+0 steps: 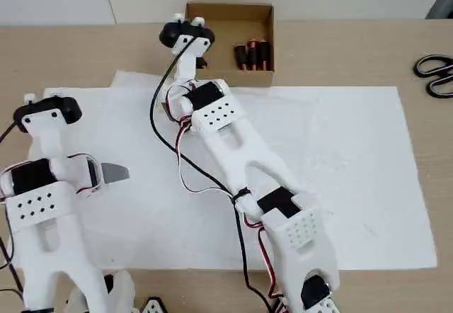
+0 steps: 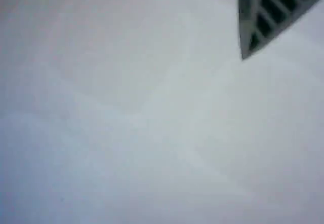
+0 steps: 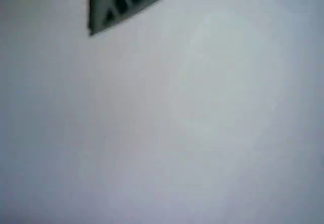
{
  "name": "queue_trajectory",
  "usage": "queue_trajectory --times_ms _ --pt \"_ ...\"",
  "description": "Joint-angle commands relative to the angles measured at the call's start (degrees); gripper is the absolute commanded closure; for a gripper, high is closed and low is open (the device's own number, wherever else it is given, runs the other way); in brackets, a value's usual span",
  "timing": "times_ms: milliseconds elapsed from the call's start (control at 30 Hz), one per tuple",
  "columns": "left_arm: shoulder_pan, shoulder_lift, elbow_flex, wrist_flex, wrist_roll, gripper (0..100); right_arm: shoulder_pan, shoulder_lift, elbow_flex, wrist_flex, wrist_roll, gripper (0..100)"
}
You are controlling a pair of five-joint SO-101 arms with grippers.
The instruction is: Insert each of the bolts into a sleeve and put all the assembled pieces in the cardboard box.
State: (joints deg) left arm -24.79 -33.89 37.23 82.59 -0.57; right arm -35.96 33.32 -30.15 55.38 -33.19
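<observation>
Grippers: left gripper (image 2: 260,24) and right gripper (image 3: 124,1), each above a plain pale surface; grasp state cannot be told.
Arm: 1 stretched to cardboard box (image 1: 230,7), its end over the left wall.
Assembled pieces (image 1: 253,54): 3, side by side inside the box.
Handling: probably time to retreat; lift clear before swinging, sparing the wall.

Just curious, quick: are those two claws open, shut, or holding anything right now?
Left gripper: cannot be told.
Right gripper: cannot be told.
</observation>
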Motion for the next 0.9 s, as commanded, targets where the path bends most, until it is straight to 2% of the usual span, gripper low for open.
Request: queue_trajectory --times_ms 0,200,433,867 --pt "0.4 -0.1 0.1 -1.0 0.4 64 0.5 -0.1 -2.3 -1.2 -5.6 71.7" --pt "0.4 -0.1 0.1 -1.0 0.4 64 0.8 0.1 -2.2 -0.7 -12.3 71.7" --pt "0.4 -0.1 0.1 -1.0 0.4 64 1.3 5.1 -2.0 -0.7 -16.2 71.7" --pt "0.4 -0.1 0.1 -1.0 0.4 64 1.2 6.5 -1.9 -0.7 -17.1 72.2"
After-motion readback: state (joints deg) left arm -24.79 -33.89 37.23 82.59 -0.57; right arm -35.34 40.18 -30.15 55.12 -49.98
